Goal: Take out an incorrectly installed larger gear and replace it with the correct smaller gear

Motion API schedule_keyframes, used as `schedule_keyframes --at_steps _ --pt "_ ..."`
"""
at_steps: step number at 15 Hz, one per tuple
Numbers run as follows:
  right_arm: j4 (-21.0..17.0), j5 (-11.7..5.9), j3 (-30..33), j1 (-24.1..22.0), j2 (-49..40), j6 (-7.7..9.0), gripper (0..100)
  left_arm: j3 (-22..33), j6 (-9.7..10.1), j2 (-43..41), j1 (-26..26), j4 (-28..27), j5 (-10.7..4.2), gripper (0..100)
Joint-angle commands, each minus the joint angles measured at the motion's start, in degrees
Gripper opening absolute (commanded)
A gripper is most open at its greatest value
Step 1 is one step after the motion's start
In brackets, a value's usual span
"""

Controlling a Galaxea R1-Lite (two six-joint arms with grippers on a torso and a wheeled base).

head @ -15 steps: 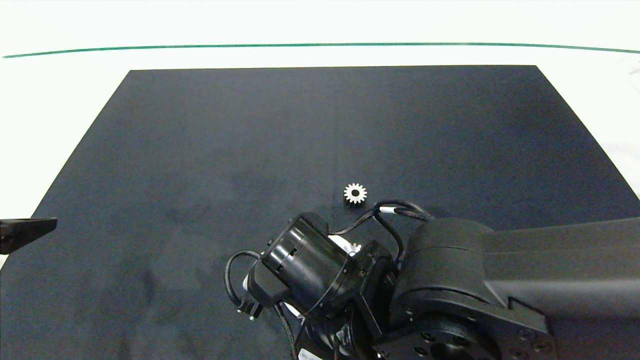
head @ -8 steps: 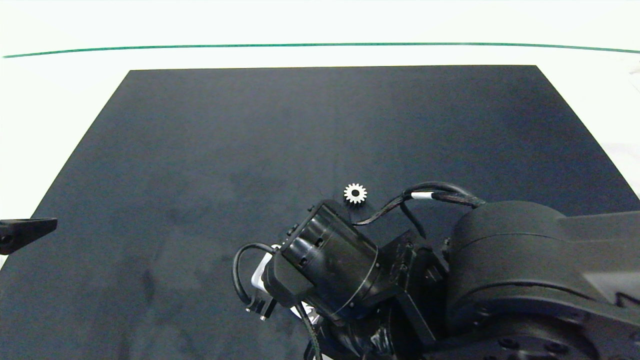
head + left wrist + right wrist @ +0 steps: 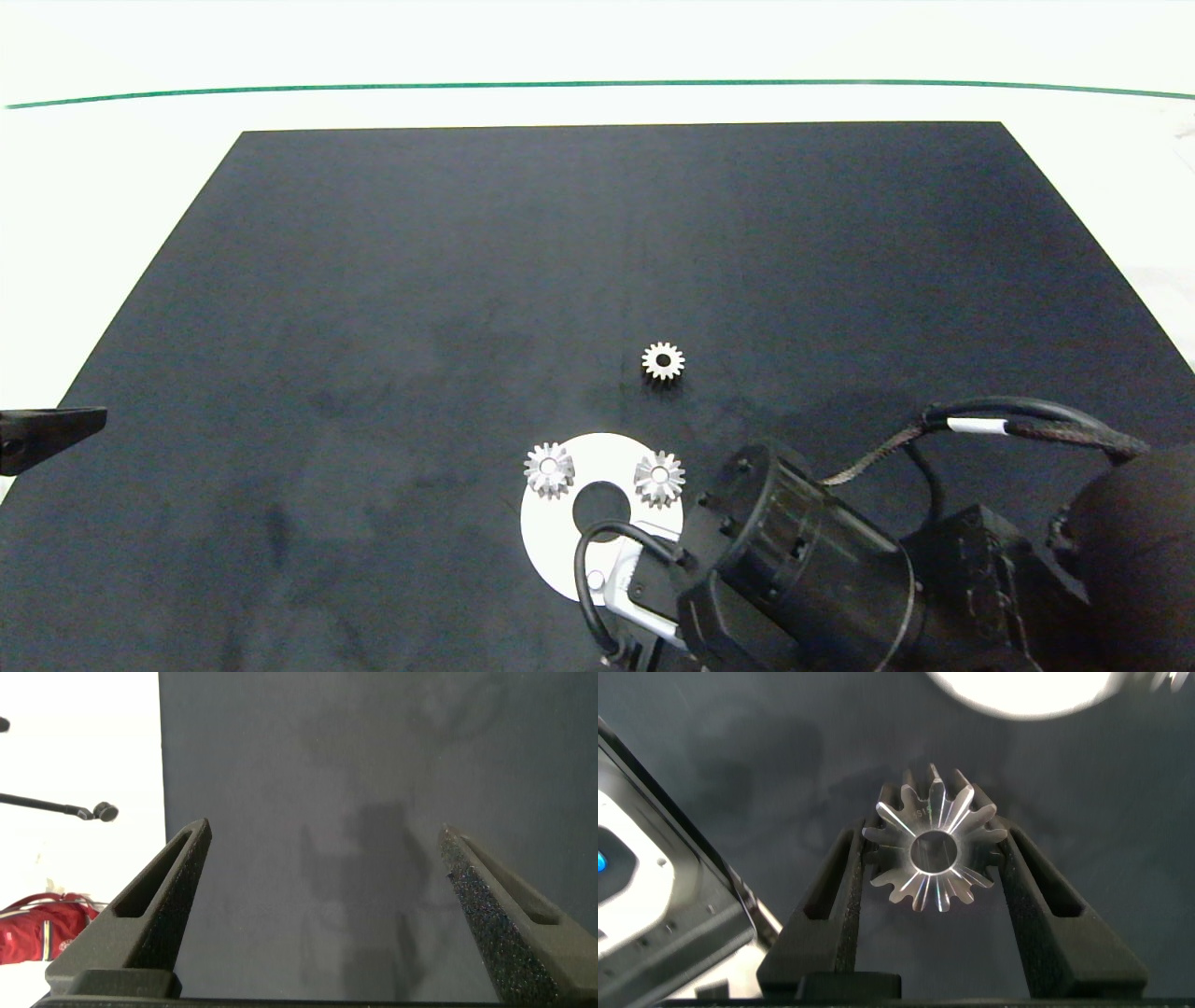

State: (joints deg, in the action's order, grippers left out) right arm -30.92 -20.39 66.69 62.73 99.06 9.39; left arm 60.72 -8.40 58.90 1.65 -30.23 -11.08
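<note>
Larger gear (image 3: 934, 851), clamped between right end effector (image 3: 936, 863) fingers

The black mat (image 3: 373, 280) lies open across the upper and left frame. Obstacles: one small gear (image 3: 663, 360) at centre; white disc (image 3: 551, 532) with two gears below it.

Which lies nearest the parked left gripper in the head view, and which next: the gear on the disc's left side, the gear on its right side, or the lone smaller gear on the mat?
From the left gripper at the mat's left edge:
1. Left disc gear.
2. Smaller gear and right disc gear: too close to call.
</note>
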Motion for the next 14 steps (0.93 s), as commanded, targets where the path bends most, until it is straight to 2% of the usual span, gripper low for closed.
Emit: schedule_keyframes --at_steps 1,3,5,6,12,14 --pt "7.3 -0.17 -8.8 -2.1 -3.7 -0.51 31 0.0 -0.04 0.0 0.0 -0.2 -0.08 100" --pt "10.5 -0.35 -10.5 -3.2 -3.2 -0.51 31 0.0 -0.04 0.0 0.0 -0.2 -0.08 100" --pt "10.7 -0.26 -10.8 -4.1 -3.0 -0.25 31 0.0 -0.04 0.0 0.0 -0.2 -0.08 100" --pt "10.7 -0.17 -10.9 -4.2 -3.0 -0.25 100 0.0 -0.04 0.0 0.0 -0.2 -0.08 100" --pt "10.8 -0.35 -10.8 -3.9 -4.1 0.02 100 0.0 -0.04 0.1 0.0 -0.2 -0.08 100" --pt "10.8 -0.35 -7.3 -5.4 -5.8 0.28 100 -0.4 -0.13 0.1 0.0 -0.1 -0.08 100"
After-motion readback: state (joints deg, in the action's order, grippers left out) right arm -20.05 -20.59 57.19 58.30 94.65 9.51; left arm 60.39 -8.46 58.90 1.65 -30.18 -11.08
